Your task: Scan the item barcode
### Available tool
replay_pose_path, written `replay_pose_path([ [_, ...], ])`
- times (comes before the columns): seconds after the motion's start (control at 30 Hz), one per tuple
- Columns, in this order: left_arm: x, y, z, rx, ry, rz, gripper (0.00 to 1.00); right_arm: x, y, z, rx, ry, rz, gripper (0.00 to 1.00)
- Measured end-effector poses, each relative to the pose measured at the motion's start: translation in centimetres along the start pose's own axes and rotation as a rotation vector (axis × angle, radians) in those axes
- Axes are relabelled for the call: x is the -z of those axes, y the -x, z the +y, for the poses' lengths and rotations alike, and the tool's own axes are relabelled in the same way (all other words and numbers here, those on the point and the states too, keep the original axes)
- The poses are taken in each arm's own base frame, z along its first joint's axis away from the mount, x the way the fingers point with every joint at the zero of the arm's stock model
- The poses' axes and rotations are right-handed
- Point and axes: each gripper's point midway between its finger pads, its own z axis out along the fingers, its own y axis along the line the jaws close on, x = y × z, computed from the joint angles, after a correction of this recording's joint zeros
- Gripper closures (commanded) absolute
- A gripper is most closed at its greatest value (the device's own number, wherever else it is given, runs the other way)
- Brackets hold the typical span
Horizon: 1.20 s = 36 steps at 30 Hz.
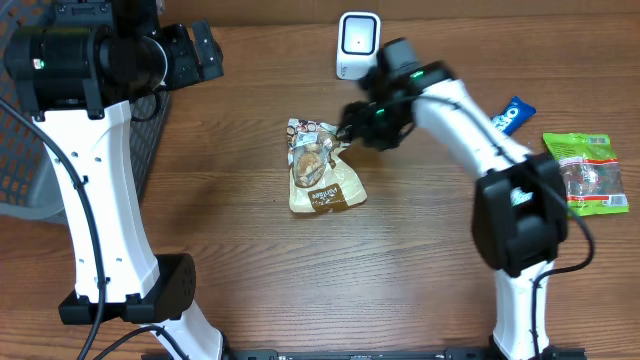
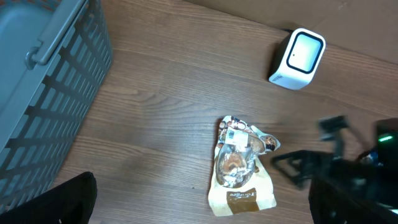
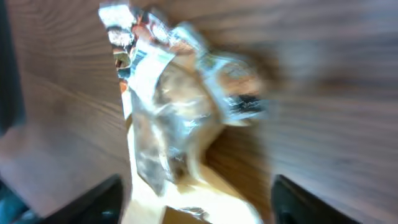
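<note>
Only overhead shows the green packet (image 1: 588, 172); the right fingers (image 3: 99, 200) spread over the snack pouch (image 3: 174, 124), left fingers (image 2: 62, 200) spread empty.

Print in view, none of it readable.
The snack bag (image 1: 322, 170) beside the right gripper (image 1: 345, 130) has pale lettering on its brown band; the blue packet (image 1: 515, 115) and green packet (image 1: 588, 172), well apart from that gripper, carry blurred labels.

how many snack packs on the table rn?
3. A tan bag mid-table, a blue pack toward the back right, and a green packet at the right edge. Others may be hidden from view.
</note>
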Motion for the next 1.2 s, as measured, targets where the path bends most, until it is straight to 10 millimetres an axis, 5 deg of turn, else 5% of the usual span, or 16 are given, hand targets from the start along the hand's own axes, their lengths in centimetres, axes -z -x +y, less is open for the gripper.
replay_pose_path([
  [0.13,0.0,0.0,0.0,0.000,0.000,0.000,0.00,-2.9,-1.8,1.0,0.018,-0.097,-0.013,0.16],
  [0.47,0.0,0.0,0.0,0.000,0.000,0.000,0.00,-5.6,-1.1,-0.9,0.011,-0.158,-0.130,0.19],
  [0.53,0.0,0.0,0.0,0.000,0.000,0.000,0.00,-5.8,-1.1,-0.9,0.010,-0.148,-0.136,0.45],
  [0.6,0.0,0.0,0.0,0.000,0.000,0.000,0.00,-6.0,-1.4,-1.0,-0.008,-0.140,-0.127,0.86],
  [0.67,0.0,0.0,0.0,0.000,0.000,0.000,0.00,-6.2,-1.7,-0.9,-0.037,-0.128,-0.116,0.96],
  [1.03,0.0,0.0,0.0,0.000,0.000,0.000,0.00,-5.1,-2.2,-0.1,-0.032,-0.012,-0.061,0.96],
  [1.2,0.0,0.0,0.0,0.000,0.000,0.000,0.00,-0.5,-1.4,1.4,0.121,0.119,-0.093,0.96],
])
